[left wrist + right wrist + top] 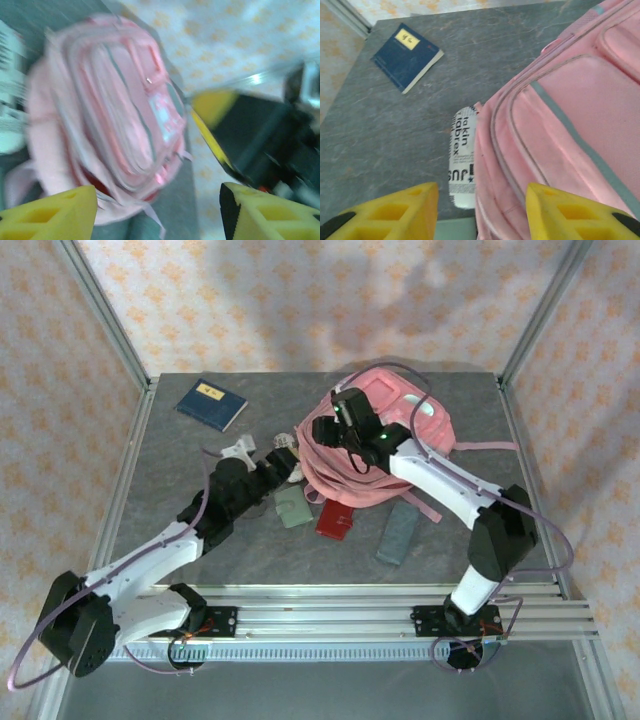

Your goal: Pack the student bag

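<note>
Right, the right tool [482,215] hangs spread and empty over the large pink fabric backpack [570,125], which lies on the grey surface [395,140]. The left tool [157,215], spread too, faces it. This looks like a gap between items, and the white lettered roll [462,160] beside the backpack wants grasping next. Both arms reach forward with elbows bent.

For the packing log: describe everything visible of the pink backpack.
The backpack is soft pink fabric with stacked front pockets, grey zip trim and a pale blue patch. It lies slumped, front up, toward the far right of the grey table. Its pink straps trail out onto the table. A white printed roll lies against its edge.
</note>
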